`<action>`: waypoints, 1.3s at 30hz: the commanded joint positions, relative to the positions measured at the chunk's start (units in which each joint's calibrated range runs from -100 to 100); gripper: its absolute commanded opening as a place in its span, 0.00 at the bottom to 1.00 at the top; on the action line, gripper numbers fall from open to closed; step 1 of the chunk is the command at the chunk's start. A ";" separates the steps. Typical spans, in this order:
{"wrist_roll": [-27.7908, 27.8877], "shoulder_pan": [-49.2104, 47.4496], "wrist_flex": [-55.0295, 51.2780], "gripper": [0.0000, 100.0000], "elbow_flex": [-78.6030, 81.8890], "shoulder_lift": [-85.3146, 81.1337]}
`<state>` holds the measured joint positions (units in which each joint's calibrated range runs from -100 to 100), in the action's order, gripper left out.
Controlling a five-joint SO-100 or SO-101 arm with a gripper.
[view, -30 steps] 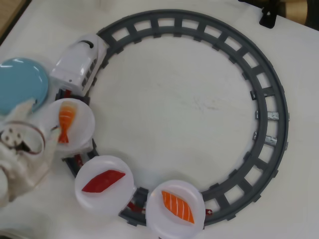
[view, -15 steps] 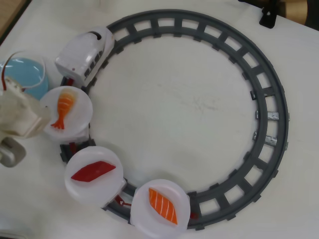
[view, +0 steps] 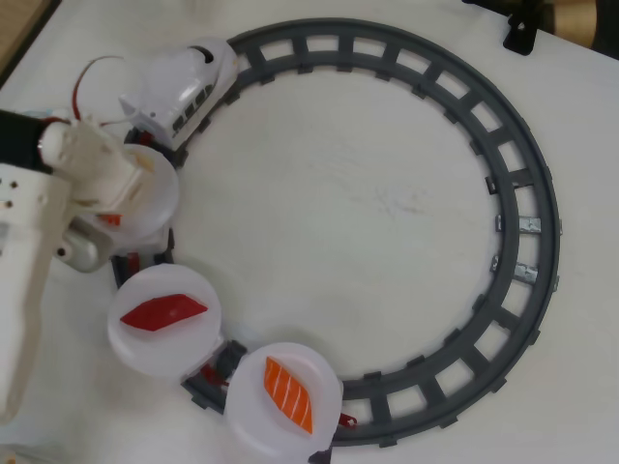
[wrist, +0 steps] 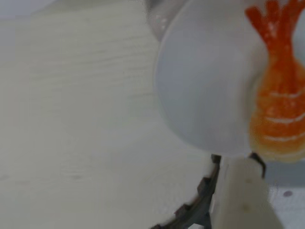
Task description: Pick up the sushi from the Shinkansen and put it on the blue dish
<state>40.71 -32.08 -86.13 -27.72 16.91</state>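
Observation:
The white Shinkansen [view: 184, 87] stands on the grey track [view: 522, 193] at the upper left of the overhead view. Behind it, my gripper [view: 126, 188] hangs low over the first white plate [view: 160, 198]. The shrimp sushi [wrist: 279, 100] lies on that plate [wrist: 209, 81] in the wrist view, tail pointing up. One pale finger [wrist: 243, 195] shows just below and left of it; the other finger, greyish, is at the top edge. The jaws look open, with nothing held. In the overhead view the arm hides most of the sushi. The blue dish is mostly hidden.
Two more white plates ride on the track: one holds a red diamond piece [view: 162, 311], one an orange striped salmon slab [view: 288, 394]. My white arm [view: 24, 290] covers the left edge. A black and brass object [view: 542, 19] sits at the top right.

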 commanded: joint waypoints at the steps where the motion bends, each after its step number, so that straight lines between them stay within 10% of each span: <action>1: 0.39 0.92 -0.45 0.24 -7.08 3.62; 9: 0.13 -0.75 0.06 0.22 -15.92 12.83; 14: -0.13 -2.87 -0.53 0.02 -19.89 14.57; 39: -2.80 -3.48 5.75 0.24 -28.82 19.71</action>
<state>38.08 -36.58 -83.19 -52.97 36.15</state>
